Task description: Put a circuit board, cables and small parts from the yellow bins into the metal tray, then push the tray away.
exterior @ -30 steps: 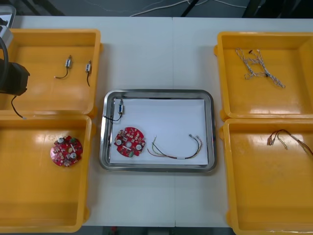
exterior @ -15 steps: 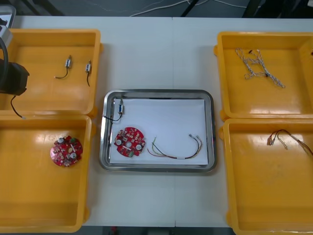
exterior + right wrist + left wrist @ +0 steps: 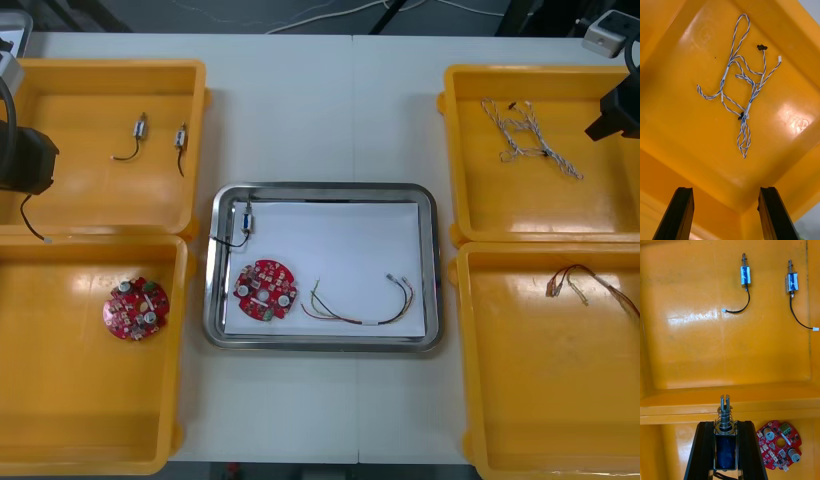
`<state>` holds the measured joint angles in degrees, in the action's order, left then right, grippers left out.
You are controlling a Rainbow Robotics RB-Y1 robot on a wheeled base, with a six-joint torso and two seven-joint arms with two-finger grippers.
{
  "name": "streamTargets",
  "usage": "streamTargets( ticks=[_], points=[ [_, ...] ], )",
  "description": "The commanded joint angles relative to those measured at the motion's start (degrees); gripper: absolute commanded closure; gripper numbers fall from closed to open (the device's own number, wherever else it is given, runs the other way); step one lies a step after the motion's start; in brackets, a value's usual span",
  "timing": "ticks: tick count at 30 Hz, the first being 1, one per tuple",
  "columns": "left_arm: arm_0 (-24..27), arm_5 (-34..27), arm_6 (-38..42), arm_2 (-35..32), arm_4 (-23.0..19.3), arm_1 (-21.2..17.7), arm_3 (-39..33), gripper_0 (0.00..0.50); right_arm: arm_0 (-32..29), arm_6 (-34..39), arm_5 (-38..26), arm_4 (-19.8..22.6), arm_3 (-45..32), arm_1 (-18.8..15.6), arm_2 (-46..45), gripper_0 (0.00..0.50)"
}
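Nearest to the robot, the near-left yellow bin [image 3: 90, 420], left of the metal tray [image 3: 430, 270], is holding a spare circuit board [image 3: 135, 308]. The near-right yellow bin [image 3: 550, 400], right of the tray, is holding a red and yellow cable [image 3: 585, 285]. The tray is sitting in the middle of the bench [image 3: 300, 110]. Inside it a circuit board [image 3: 265, 291] is lying near its left wall, a thin coloured cable [image 3: 360, 308] is lying just beside that board, and a small metal part with a black wire [image 3: 245, 217] is resting in its far left corner. Farther, left of the tray, the left claw [image 3: 725, 426] is hanging near the wall between the two left bins and is pinching a gripped small metal part [image 3: 725, 450]. Beyond it, two loose small metal parts [image 3: 140, 126] [image 3: 181, 137] are lying in the far-left yellow bin [image 3: 90, 200]. Right of the tray, the right claw [image 3: 726, 193] is hovering with fingers spread and nothing between them over the far-right yellow bin [image 3: 520, 205], where a twisted blue and white cable [image 3: 741, 93] is lying.
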<state>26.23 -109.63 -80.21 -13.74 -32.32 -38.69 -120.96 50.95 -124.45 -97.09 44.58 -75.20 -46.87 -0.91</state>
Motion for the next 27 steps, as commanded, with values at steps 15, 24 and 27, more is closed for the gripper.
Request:
streamTargets(
  ticks=[15, 24, 27],
  points=[
    [-0.8, -0.4, 4.3, -1.8, 1.6, 1.5, -1.9, 0.5, -6.3, 4.8, 19.2, -2.0, 3.7, 2.0, 1.7, 0.0],
    [-0.8, -0.4, 4.2, -1.7, 1.6, 1.5, -1.9, 0.5, -6.2, 5.0, 27.1, -2.0, 9.4, 2.2, 6.4, 0.0],
    [-0.8, -0.4, 4.2, -1.8, 1.7, 1.5, -2.0, 0.5, -6.1, 4.9, 28.9, -1.9, 10.9, 2.3, 7.3, 0.0]
  ],
)
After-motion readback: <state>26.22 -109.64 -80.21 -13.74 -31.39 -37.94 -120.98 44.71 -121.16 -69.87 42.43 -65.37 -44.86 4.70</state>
